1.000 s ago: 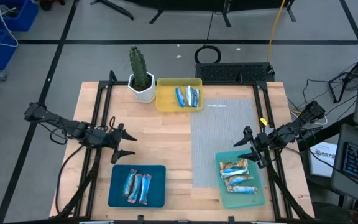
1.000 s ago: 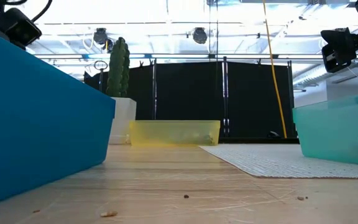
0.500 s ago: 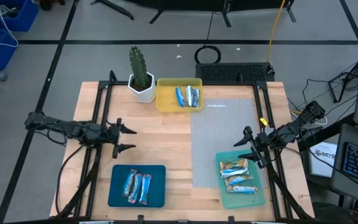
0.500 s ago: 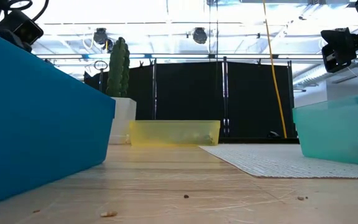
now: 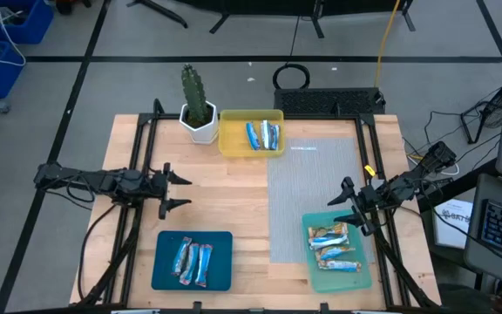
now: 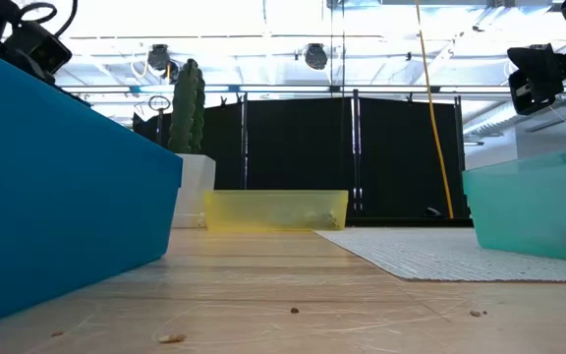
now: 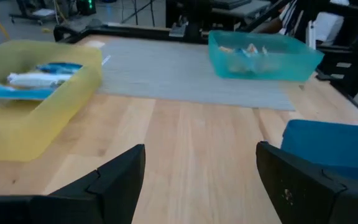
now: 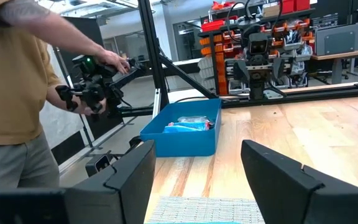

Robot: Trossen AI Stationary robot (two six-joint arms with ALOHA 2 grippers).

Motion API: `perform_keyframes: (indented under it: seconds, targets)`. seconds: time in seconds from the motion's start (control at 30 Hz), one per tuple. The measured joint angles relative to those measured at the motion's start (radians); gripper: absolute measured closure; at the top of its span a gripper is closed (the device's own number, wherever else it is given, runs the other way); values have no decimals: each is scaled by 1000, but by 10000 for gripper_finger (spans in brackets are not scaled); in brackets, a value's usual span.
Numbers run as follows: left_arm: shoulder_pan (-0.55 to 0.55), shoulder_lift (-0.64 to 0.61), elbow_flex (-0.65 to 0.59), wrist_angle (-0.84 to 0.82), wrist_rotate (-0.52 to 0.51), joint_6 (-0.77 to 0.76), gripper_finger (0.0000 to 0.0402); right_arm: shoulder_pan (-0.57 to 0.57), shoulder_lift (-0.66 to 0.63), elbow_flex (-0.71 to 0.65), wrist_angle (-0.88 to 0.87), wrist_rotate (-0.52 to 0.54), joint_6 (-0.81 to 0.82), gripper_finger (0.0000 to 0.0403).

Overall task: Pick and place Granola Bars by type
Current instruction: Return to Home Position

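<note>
The Granola Bars lie in three trays. Blue-and-white bars (image 5: 262, 135) are in the yellow tray (image 5: 230, 144) at the far side, and three more (image 5: 192, 260) in the dark blue tray (image 5: 220, 275) at the near left. Tan bars (image 5: 333, 248) fill the light teal tray (image 5: 362, 277) at the near right. My left gripper (image 5: 179, 192) hovers open above bare wood, just beyond the blue tray's far edge, pointing toward the table's right. My right gripper (image 5: 338, 206) hovers open over the grey mat's right edge, just beyond the teal tray. Both hold nothing.
A grey mat (image 5: 308, 192) covers the table's right half. A potted cactus (image 5: 197, 105) stands at the far left beside the yellow tray. Bare wood lies between the trays. In the right wrist view a person (image 8: 17, 81) stands beyond the table's left side.
My left gripper has swung a little toward the table's far edge, away from the dark blue tray, and turned so that it points straight at the right edge. It has stayed open with nothing in it.
</note>
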Motion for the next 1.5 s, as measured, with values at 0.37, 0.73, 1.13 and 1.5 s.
perform_keyframes:
  seconds: [0.37, 0.73, 1.13, 1.5]
  targets:
    - [42, 153, 0, -3, 18, -73, 87, 0, 0, 0, 0, 0, 0, 175]
    - [50, 276, 0, -4, 18, -80, 93, 0, 0, 0, 0, 0, 0, 176]
    - [50, 71, 0, -4, 18, -81, 99, 0, 0, 0, 0, 0, 0, 174]
    - [51, -138, -4, 31, 24, -80, 91, 0, 0, 0, 0, 0, 0, 172]
